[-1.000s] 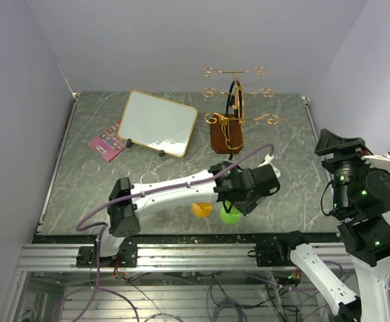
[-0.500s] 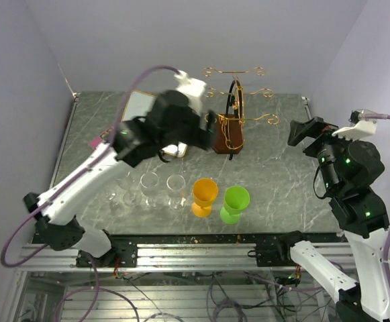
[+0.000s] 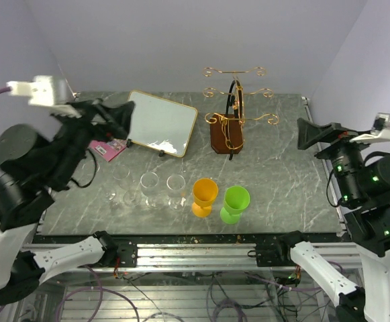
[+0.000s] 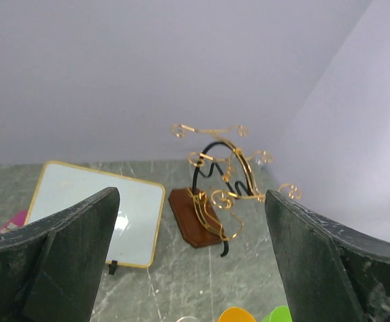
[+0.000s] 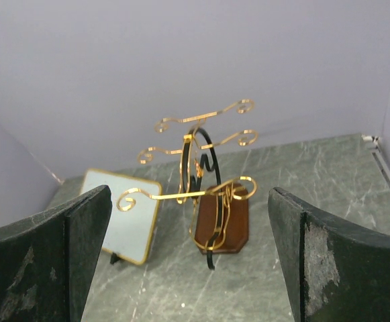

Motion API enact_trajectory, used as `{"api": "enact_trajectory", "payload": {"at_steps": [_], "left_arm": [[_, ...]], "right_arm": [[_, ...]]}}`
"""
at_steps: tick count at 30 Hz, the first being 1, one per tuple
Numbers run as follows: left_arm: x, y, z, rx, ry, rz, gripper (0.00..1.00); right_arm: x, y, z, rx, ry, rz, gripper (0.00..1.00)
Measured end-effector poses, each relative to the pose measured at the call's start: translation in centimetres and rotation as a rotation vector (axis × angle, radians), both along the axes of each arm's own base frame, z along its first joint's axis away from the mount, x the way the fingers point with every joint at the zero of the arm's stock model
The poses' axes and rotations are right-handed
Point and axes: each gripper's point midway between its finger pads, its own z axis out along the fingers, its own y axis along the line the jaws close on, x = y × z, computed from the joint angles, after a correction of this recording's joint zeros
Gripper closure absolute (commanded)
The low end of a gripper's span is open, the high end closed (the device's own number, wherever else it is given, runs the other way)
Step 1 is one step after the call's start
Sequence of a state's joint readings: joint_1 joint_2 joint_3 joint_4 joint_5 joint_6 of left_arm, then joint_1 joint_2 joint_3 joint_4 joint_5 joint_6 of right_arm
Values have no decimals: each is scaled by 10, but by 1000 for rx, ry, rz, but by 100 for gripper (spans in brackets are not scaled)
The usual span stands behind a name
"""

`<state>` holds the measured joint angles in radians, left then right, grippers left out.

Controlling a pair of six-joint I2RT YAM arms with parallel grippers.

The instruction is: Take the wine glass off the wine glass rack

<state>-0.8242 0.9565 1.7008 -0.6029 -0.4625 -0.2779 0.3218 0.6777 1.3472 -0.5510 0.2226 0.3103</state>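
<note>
- The left gripper (image 3: 114, 119) is raised high above the left side of the table (image 3: 282, 174). It is released, its jaws spread wide with nothing between them. In its wrist view it looks toward the far wall.
- A pink card (image 3: 107, 148) lies flat near the table's left edge, just below that gripper in the top view.
- A white board in a gold frame (image 3: 161, 123) leans on small black feet at the back left, just right of the card.
- Several clear glasses (image 3: 149, 182) stand in a loose group in front of the board, near the front edge.
- An orange stemmed glass (image 3: 205, 194) stands upright on the table, just right of the clear ones.
- A green stemmed glass (image 3: 235, 201) stands upright just beside the orange one.
- The gold wire rack (image 3: 228, 127) stands upright on its brown wooden base at the back, right of the board and behind the two coloured glasses, apart from them.
- The right gripper (image 3: 312, 134) hangs over the right edge, also released and wide open, facing the rack, well apart from it.
</note>
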Motion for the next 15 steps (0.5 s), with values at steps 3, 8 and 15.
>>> {"api": "enact_trajectory", "payload": {"at_steps": [3,8,15], "left_arm": [[-18,28,13,-63,-46,37,1],[-29,50,20,-111,-67,81,2],[-25,49,14,-98,-47,92,2]], "right_arm": [[-10,-8,22,28,-51,-29,0],[-20,-20,44,65,-100,-75,0],[-16,-21,39,64,-76,-87,0]]}}
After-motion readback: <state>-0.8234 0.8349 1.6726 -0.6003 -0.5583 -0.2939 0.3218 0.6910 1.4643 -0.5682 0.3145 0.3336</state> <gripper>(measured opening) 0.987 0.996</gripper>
